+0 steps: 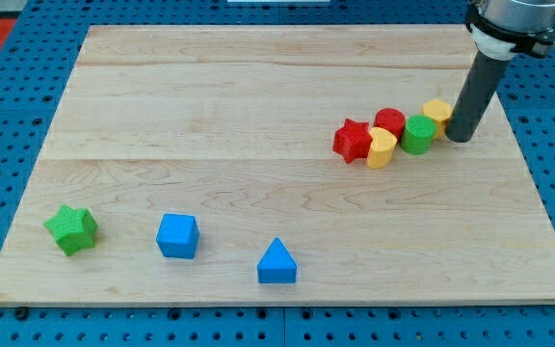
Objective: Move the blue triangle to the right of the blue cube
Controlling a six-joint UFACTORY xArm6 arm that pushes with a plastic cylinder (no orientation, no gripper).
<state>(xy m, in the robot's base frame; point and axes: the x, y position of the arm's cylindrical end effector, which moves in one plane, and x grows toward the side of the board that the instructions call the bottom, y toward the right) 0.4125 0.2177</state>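
The blue triangle point(277, 262) lies near the board's bottom edge, right of centre-left. The blue cube point(177, 236) sits to its left and slightly higher, with a gap between them. My tip point(461, 139) is at the view's upper right, far from both blue blocks. It stands just right of the yellow block point(438, 111) and the green cylinder point(417, 134), close to or touching them.
A cluster sits at the right: a red star point(353, 140), a yellow heart point(382, 147), a red cylinder point(389, 121), the green cylinder and the yellow block. A green star point(71, 228) lies at the bottom left. The wooden board point(258, 96) rests on a blue pegboard.
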